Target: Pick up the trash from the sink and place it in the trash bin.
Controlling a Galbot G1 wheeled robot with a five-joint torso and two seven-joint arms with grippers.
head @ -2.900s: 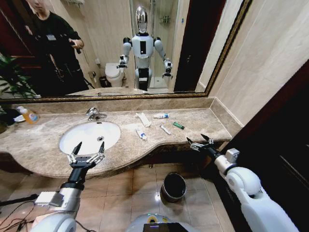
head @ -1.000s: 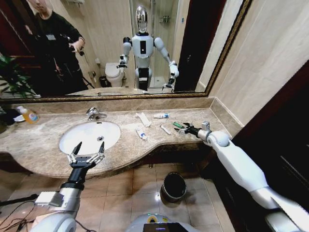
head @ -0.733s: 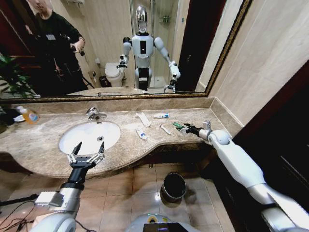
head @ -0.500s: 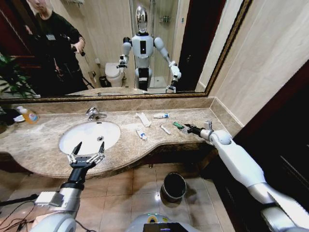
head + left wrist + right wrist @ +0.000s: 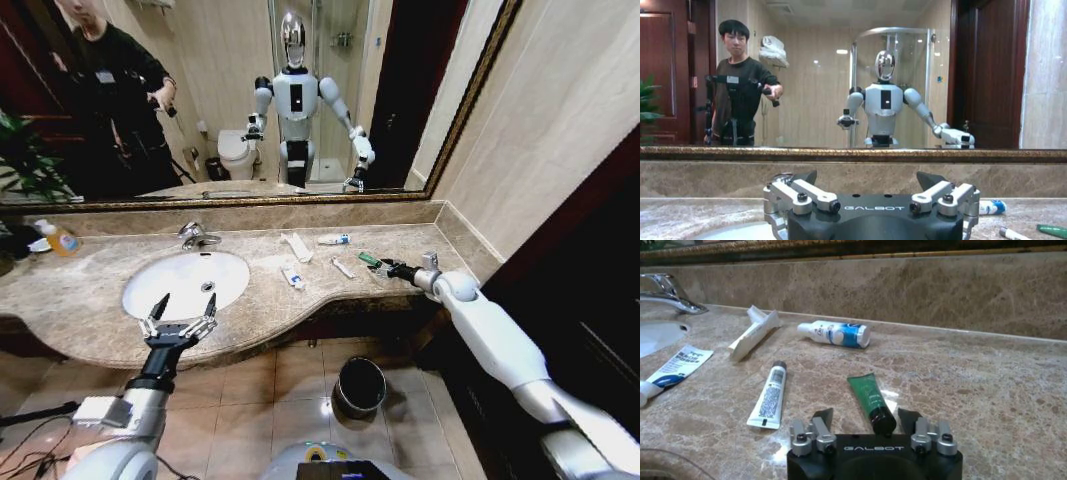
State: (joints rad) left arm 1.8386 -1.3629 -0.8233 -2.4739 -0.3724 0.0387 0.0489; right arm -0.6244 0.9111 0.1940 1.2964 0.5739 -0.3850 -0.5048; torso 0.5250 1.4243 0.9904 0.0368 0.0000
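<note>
The trash lies on the marble counter right of the white sink (image 5: 150,290): a flat white packet (image 5: 297,246), a white-and-blue tube (image 5: 334,240), a sachet (image 5: 293,278), a white stick (image 5: 343,268) and a green tube (image 5: 369,259). My right gripper (image 5: 385,268) is low over the counter. In the right wrist view it is open (image 5: 864,417), and the dark capped end of the green tube (image 5: 871,399) lies between its fingertips. My left gripper (image 5: 178,318) hangs open over the sink's front rim. The dark trash bin (image 5: 360,387) stands on the floor below the counter.
A chrome faucet (image 5: 197,236) stands behind the basin. A bottle of orange liquid (image 5: 60,238) is at the counter's far left. A large mirror runs along the back wall, and a side wall closes the counter's right end. Tiled floor surrounds the bin.
My right arm has swung down from the counter's front edge to the green tube, and over the last second it edged slightly right. The left arm has not moved.
</note>
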